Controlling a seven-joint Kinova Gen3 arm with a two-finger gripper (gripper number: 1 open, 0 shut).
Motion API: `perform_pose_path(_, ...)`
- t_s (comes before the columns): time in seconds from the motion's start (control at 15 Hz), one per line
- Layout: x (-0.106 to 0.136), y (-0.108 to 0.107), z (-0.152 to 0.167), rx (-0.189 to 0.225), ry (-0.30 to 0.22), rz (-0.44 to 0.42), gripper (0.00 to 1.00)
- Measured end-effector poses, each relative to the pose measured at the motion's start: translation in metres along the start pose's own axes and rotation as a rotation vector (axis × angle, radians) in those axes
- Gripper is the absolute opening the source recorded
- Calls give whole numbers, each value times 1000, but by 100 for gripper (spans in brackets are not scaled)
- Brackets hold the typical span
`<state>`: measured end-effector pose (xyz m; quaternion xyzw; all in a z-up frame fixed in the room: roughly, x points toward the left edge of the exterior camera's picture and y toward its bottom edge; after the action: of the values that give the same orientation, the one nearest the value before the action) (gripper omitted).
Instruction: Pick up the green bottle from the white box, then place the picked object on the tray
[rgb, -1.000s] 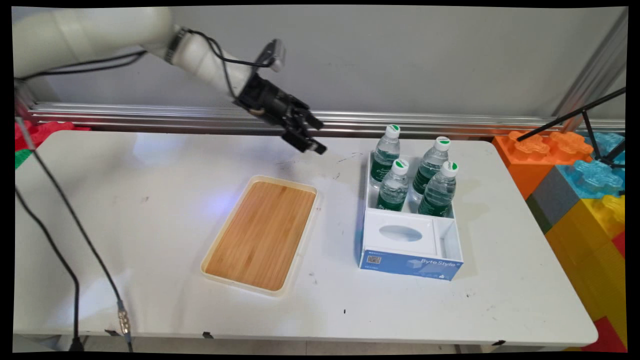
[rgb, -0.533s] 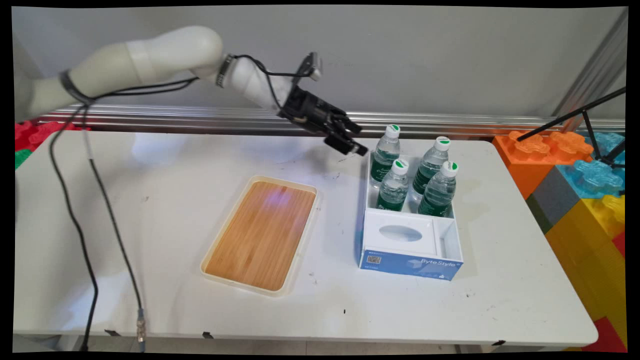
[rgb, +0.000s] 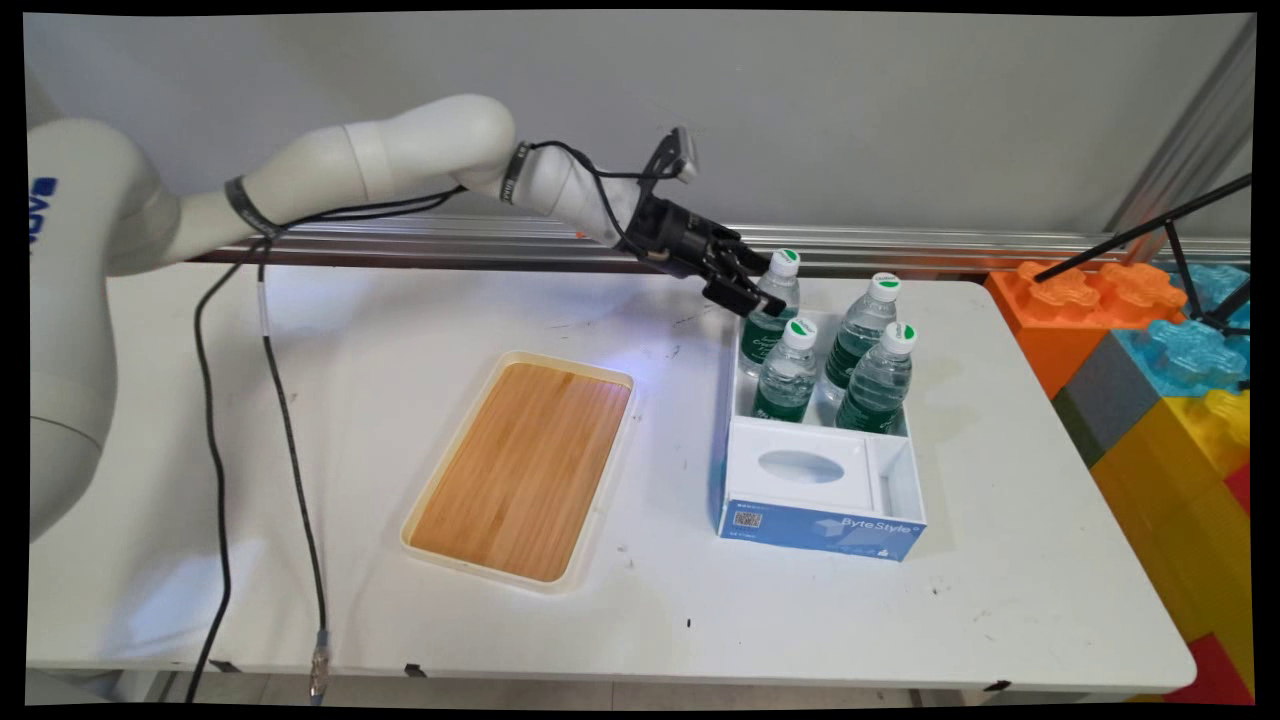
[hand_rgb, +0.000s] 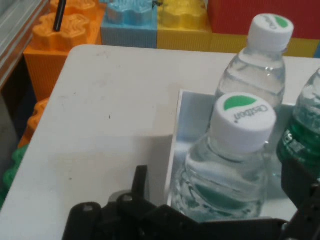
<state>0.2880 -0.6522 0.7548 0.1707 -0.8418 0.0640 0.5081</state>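
Bamboo tray (rgb: 522, 470) lies at the middle of the bench (rgb: 300, 420). Next comes the claw (rgb: 748, 285), released, its fingers apart beside the far-left bottle (rgb: 770, 312) (hand_rgb: 232, 160). This bottle stands with three others inside a white and blue box (rgb: 820, 500) toward the bench's right edge.

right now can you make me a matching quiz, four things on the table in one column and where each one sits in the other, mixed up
Things:
1. black two-finger hand
2. cream-rimmed wooden tray
3. white oval-slot insert
4. blue and white cardboard box

Places:
A. lying flat on the table, left of the box
B. near end of the box, in front of the bottles
C. at the far-left clear water bottle
D. standing right of the tray, four bottles inside

Pairs: 1-C, 2-A, 3-B, 4-D
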Motion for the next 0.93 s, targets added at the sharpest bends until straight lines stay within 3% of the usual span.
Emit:
perform_pose_path(0.27, -5, -3, 11, -5, -16, 41, 100)
perform_pose_path(0.33, -6, -3, 12, -10, -22, 59, 0)
perform_pose_path(0.73, -3, 7, 12, -26, -48, 126, 0)
perform_pose_path(0.93, 8, 15, 5, -19, -36, 138, 0)
